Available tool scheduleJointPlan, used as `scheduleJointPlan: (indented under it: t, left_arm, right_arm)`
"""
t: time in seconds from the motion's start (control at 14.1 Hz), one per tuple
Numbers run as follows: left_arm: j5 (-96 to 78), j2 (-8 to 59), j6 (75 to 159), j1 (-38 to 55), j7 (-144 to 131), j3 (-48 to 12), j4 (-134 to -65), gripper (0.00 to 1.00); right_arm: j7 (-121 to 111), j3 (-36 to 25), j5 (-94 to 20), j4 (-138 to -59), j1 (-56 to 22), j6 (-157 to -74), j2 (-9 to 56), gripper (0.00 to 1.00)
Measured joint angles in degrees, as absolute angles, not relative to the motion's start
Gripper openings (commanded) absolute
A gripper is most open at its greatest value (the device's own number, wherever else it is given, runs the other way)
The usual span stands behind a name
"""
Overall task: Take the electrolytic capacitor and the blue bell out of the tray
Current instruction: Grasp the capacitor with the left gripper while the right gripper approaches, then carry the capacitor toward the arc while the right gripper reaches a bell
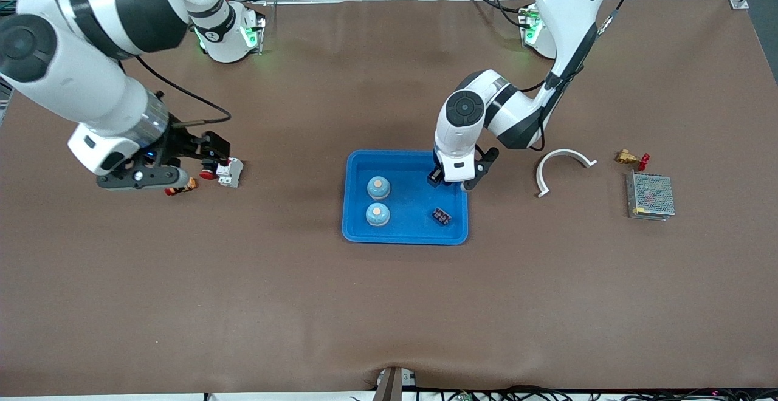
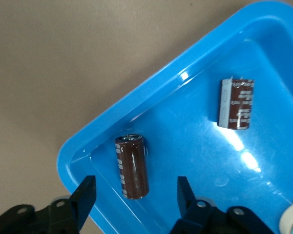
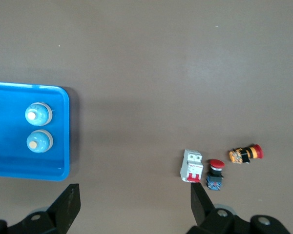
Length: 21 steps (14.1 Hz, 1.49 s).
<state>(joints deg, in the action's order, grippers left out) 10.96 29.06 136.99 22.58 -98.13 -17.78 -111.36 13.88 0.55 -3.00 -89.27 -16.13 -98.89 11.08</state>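
Observation:
A blue tray (image 1: 406, 238) in the middle of the table holds two blue bells (image 1: 378, 187) (image 1: 377, 214) with orange buttons, and a dark capacitor (image 1: 442, 215) toward the left arm's end. My left gripper (image 1: 451, 183) hangs low over the tray's corner nearest the left arm's base. In the left wrist view a brown capacitor (image 2: 132, 166) lies in that corner of the tray (image 2: 151, 87), between the open fingers of the left gripper (image 2: 135, 197), clear of both. The other capacitor (image 2: 236, 103) lies farther in. My right gripper (image 1: 214, 153) is open, empty and high over the table.
Below the right gripper lie a white breaker (image 1: 230, 172), a red push button (image 1: 208, 174) and an orange-red part (image 1: 180, 188). Toward the left arm's end sit a white curved piece (image 1: 562, 167), a brass valve (image 1: 631, 158) and a metal mesh box (image 1: 650, 195).

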Motion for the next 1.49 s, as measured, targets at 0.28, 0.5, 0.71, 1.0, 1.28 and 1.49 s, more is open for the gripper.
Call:
scheduleJointPlan:
  t: [0.28,0.5,0.71,1.0,1.28,1.49]
  left_arm:
    - [16.86,31.56,137.28,23.16,-103.66,-17.78,-111.27,0.69]
    - [17.71,32.62,137.44,23.16,-104.7,-17.76,-110.84,0.64]
    - [17.72,32.96,137.45,23.16,-104.71,-17.76,-110.61,0.55]
    - [17.72,33.56,137.45,23.17,-104.72,-17.76,-110.39,0.26]
    - [17.72,33.97,137.46,23.18,-104.74,-17.76,-110.04,0.0]
    - [17.73,34.0,137.47,23.23,-104.74,-17.78,-109.0,0.0]
  right_arm:
    - [15.8,0.56,-3.08,-89.26,-18.92,-102.59,15.2,1.0]
    - [17.81,0.56,-3.08,-89.24,-20.76,-104.26,17.2,1.0]
    - [17.87,0.55,-3.08,-89.24,-20.9,-105.22,18.43,1.0]
    - [17.87,0.56,-3.09,-89.23,-21.42,-106.32,19.55,1.0]
    - [17.88,0.56,-3.09,-89.23,-22.62,-107.38,20.72,1.0]
    - [19.3,0.55,-3.26,-89.23,-23.22,-108.29,21.33,1.0]
